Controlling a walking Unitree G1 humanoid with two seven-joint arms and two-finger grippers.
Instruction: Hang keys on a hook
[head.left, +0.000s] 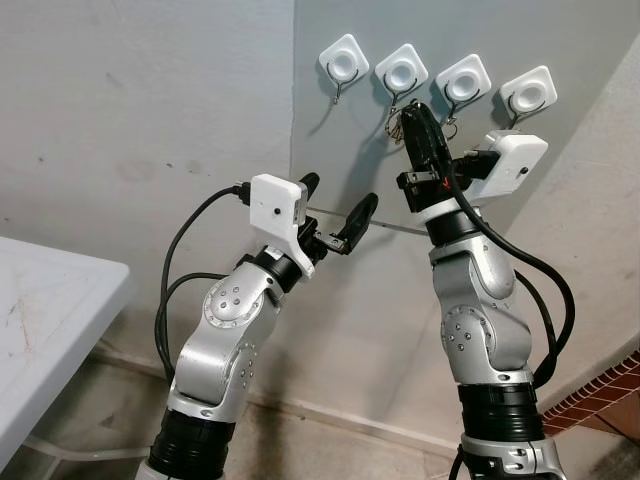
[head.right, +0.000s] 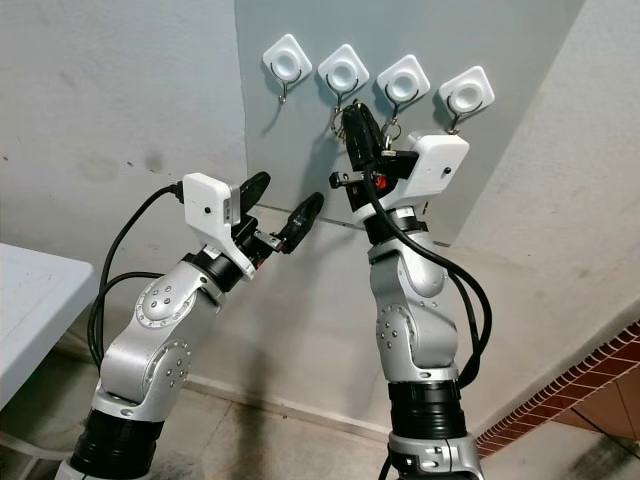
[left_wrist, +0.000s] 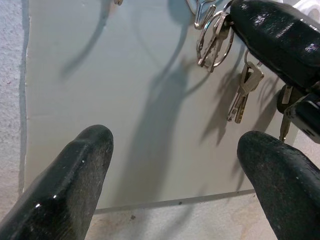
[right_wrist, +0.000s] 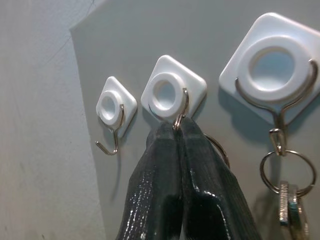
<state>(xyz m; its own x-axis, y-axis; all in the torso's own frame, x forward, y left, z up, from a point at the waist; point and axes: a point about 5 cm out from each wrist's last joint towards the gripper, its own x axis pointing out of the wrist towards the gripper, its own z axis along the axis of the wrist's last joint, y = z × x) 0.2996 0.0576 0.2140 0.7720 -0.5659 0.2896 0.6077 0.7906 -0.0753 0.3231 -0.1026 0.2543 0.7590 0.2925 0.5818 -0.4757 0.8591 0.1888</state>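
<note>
Four white hooks sit in a row on a grey panel (head.left: 340, 130). My right gripper (head.left: 412, 112) is raised to the second hook (right_wrist: 173, 92) from the left, shut on a key ring with keys (left_wrist: 214, 36). Its fingertips touch the hook's wire. Part of the ring (right_wrist: 220, 148) peeks out behind the fingers. A second set of keys (left_wrist: 244, 93) hangs from the third hook (right_wrist: 273, 67). The first hook (right_wrist: 115, 107) is bare. My left gripper (head.left: 337, 200) is open and holds nothing, lower and to the left, pointing at the panel.
A white table (head.left: 50, 310) juts in at the lower left. The fourth hook (head.left: 527, 93) is at the row's right end, just above my right wrist camera (head.left: 512, 160). A brick-patterned floor edge (head.left: 600, 395) lies at the lower right.
</note>
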